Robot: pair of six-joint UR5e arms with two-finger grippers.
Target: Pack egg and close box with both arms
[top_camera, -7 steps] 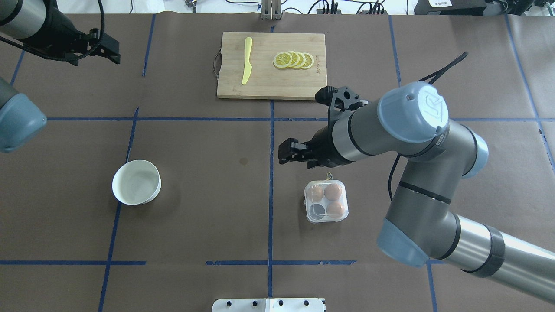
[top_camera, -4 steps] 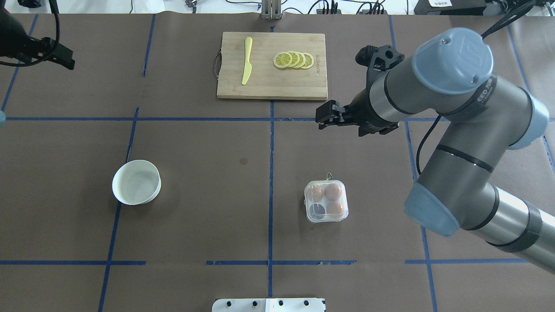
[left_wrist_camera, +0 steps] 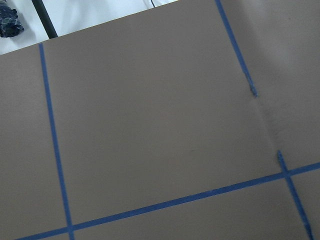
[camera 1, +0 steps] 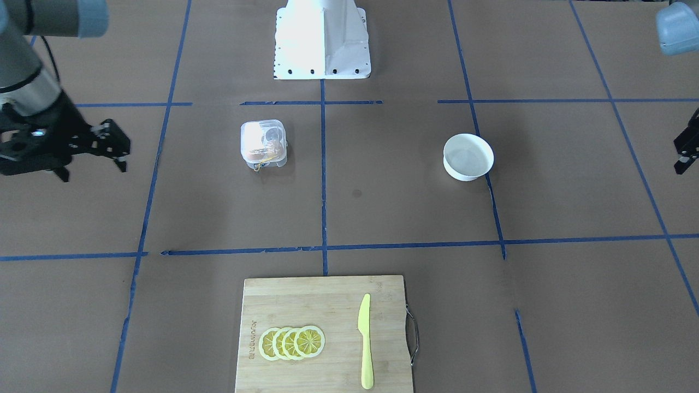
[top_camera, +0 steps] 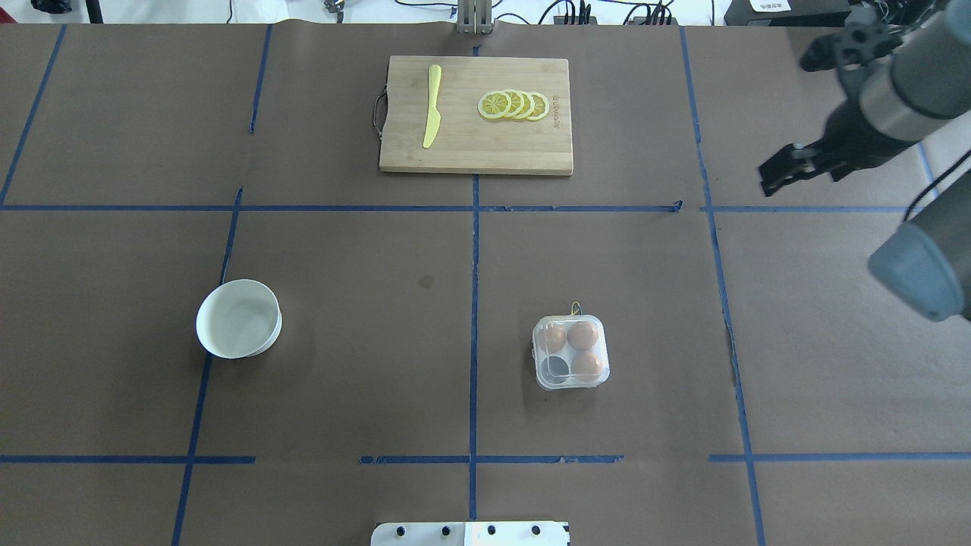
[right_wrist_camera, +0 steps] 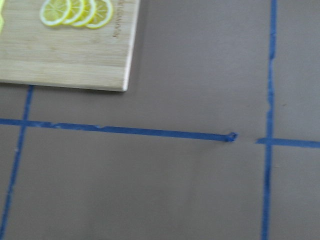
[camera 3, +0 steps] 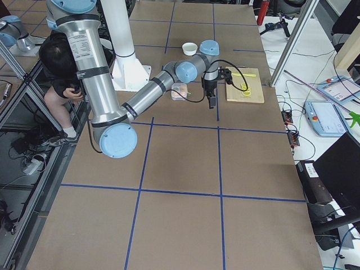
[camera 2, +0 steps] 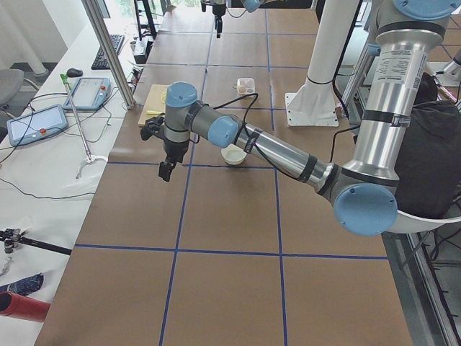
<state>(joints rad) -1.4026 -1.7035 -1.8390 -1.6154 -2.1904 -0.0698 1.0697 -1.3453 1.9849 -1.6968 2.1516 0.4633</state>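
The clear box (top_camera: 570, 353) sits right of centre with its lid down; it also shows in the front view (camera 1: 264, 143). Three orange-brown eggs lie in it, one of them at the back right (top_camera: 582, 334), and the front-left cup is empty. A thin yellow cord (top_camera: 576, 309) pokes out at its far side. My right gripper (top_camera: 768, 180) hangs open and empty far to the box's right and beyond it, and shows in the front view (camera 1: 123, 153). My left gripper (camera 1: 681, 153) is cut by the view's edge, looks open and empty, far from the box.
An empty white bowl (top_camera: 239, 322) stands on the left half. A wooden cutting board (top_camera: 463, 144) lies at the far middle with a yellow knife (top_camera: 432, 106) and lemon slices (top_camera: 514, 105). The white pedestal base (camera 1: 322, 38) is at the robot's side.
My right arm has swung away from the box, up and to the far right. My left arm has pulled out of the overhead view at the top left. The box has not moved.
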